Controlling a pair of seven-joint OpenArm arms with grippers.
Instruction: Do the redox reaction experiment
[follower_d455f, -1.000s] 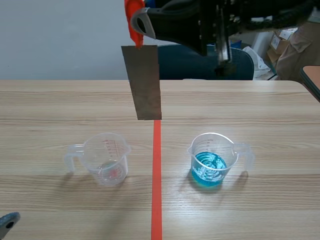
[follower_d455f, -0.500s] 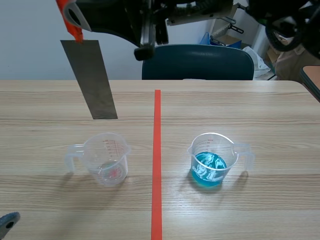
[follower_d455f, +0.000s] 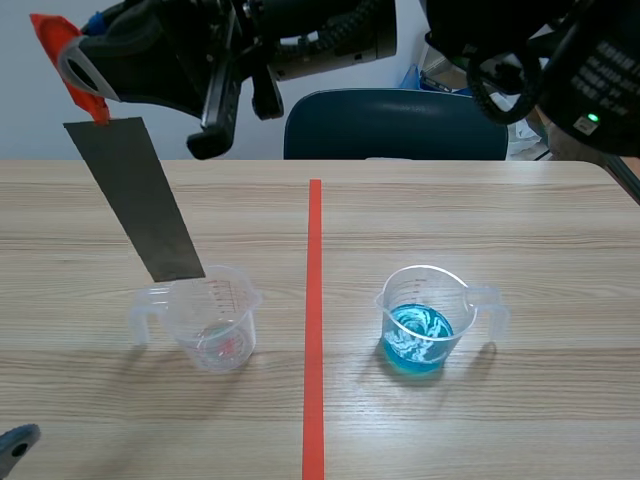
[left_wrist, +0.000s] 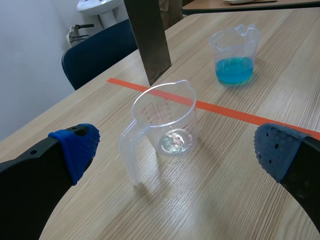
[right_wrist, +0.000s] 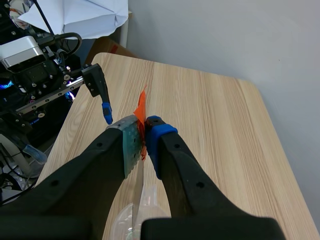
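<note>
Two thick black fingers of the left tool (left_wrist: 176, 150) stand wide apart, low over the near left corner of the wooden tabletop (follower_d455f: 520, 220). Just ahead of them sits an empty clear plastic measuring cup (left_wrist: 167, 127), its handle toward the left edge. Across the orange-red tape line (follower_d455f: 314, 330), on the right half, stands a second clear plastic cup holding blue liquid (follower_d455f: 422, 322), its handle toward the right edge.

Over the empty cup's far rim hangs a flat grey metal strip (follower_d455f: 137, 200), tilted. Its lower end hides part of that rim in the scene view; whether they touch cannot be told. The right tool (right_wrist: 144, 142) is clamped on the orange-red tab at the strip's top, its arm stretching across above the far edge. Beyond that edge stands a dark blue chair (follower_d455f: 400, 125).

A second ago the strip hung over the tape line at mid-tabletop. It has since swung left and down to the empty cup; both cups kept their places.

Count: two cups, one strip, two tools, one chair.
</note>
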